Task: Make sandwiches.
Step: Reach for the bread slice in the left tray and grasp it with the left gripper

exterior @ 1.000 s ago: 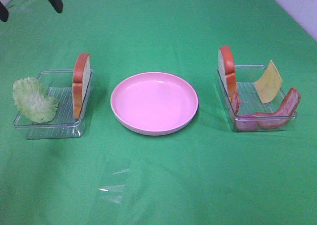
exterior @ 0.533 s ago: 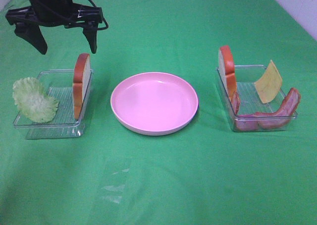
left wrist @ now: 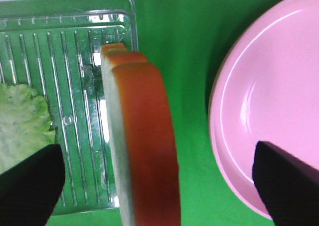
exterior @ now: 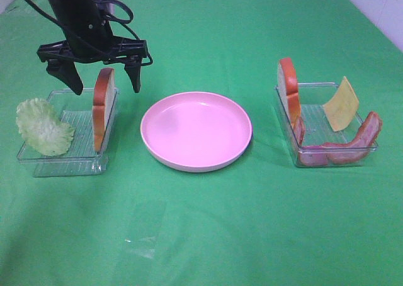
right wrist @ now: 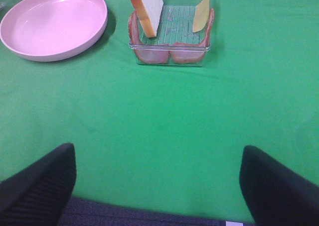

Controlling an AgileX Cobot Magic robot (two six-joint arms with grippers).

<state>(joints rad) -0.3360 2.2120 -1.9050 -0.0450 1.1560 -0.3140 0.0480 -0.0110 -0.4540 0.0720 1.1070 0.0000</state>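
Left hand gaping above upright orange-crusted white bread slice; we're planning a centred drop, pinching flat faces, not crust.

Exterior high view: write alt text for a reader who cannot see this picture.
The open left gripper hangs over an upright bread slice in the left clear tray, beside a lettuce leaf. An empty pink plate sits mid-table on green cloth; the right clear tray holds a second bread slice, a cheese square and bacon strips.

pink plate, left tray, right tray
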